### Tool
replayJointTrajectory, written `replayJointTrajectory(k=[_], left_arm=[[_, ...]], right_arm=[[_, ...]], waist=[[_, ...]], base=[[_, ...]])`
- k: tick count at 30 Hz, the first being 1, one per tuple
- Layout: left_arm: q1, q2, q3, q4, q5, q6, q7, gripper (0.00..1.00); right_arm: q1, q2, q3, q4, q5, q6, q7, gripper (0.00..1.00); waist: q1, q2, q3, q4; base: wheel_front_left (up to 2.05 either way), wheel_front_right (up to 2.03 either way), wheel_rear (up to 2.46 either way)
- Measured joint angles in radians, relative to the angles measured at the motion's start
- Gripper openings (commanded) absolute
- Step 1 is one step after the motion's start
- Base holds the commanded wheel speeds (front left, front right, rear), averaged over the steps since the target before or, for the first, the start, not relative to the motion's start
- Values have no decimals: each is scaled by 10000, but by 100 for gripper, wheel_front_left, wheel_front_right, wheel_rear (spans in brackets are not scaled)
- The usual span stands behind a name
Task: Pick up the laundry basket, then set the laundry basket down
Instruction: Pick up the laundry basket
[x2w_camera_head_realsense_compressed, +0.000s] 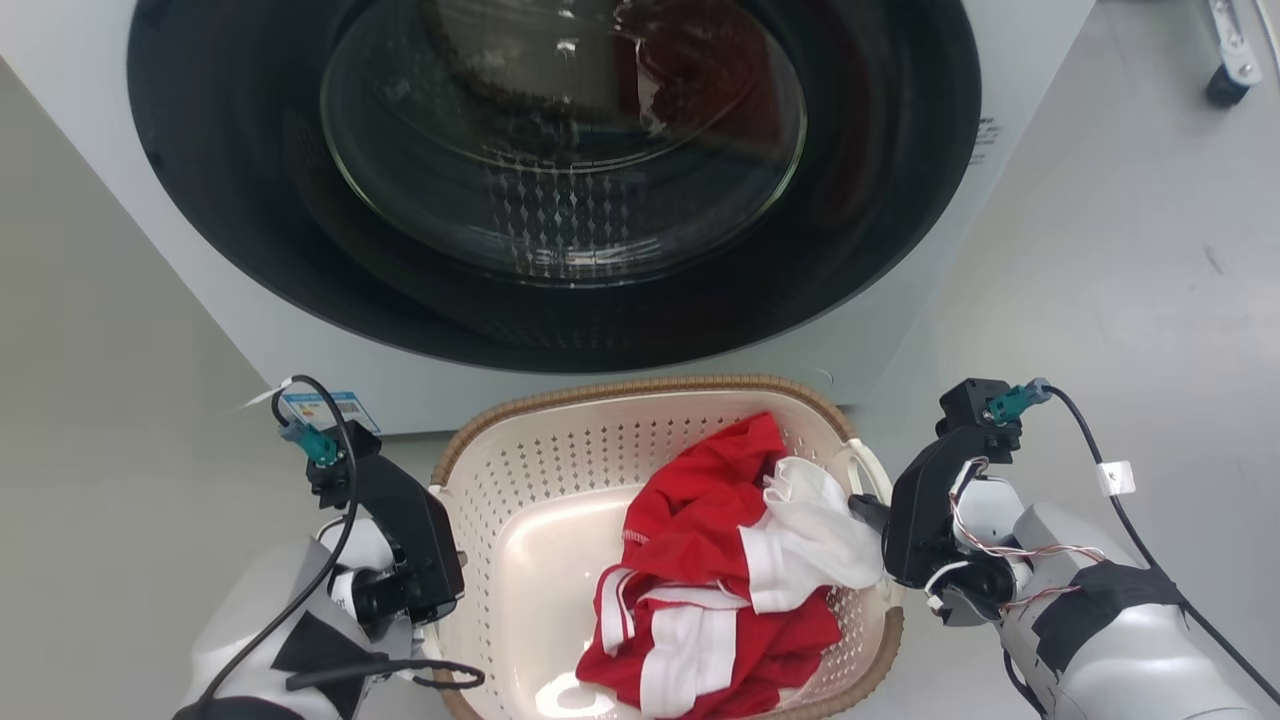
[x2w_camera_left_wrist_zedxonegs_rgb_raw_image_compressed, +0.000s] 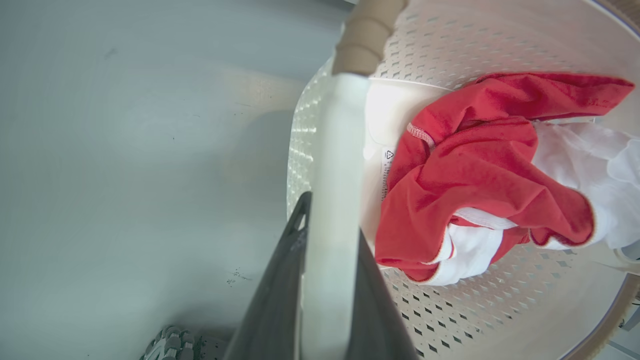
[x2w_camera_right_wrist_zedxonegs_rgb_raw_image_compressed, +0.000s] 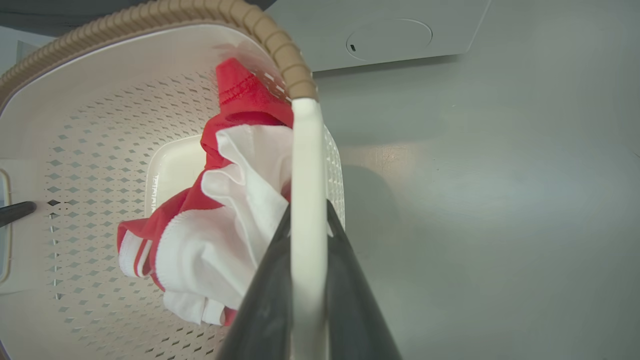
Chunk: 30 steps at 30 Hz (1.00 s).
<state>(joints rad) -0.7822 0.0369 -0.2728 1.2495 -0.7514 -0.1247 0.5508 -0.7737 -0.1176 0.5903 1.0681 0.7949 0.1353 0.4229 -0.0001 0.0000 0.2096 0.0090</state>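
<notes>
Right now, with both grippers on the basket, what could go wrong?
1. The left gripper and right gripper each pinch only a thin loop handle; uneven lifting could tilt the laundry basket.
2. The white cloth lies high by the rim near the right gripper and might spill.

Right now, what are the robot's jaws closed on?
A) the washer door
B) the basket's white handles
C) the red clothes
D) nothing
B: the left gripper and right gripper each have jaws pinched on a white handle of the laundry basket.
</notes>
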Motion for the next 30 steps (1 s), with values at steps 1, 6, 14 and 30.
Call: replayJointTrajectory(k=[1,6,14,30], left_arm=[[38,8,0,2,-42,0,50,0],[190,31,0,46,-132,0,286,0],[544,77,-29,81,-399,0,474,0],[896,134,-127,109,-487,0,635,0]], right_arm=[[29,2,-2,29,102,0,73,0],[91,25,4,159,387,13,439,0],[274,98,44,380,729,15,775,0],[518,192,188,535,1039,15,1041,0]], waist=[[0,0,-98,-2],[0,0,-581,-13],[0,-1,-1287,-64],[0,-1,-1958,-189]], base=[[0,0,0],[0,0,0],[0,0,0],[0,0,0]])
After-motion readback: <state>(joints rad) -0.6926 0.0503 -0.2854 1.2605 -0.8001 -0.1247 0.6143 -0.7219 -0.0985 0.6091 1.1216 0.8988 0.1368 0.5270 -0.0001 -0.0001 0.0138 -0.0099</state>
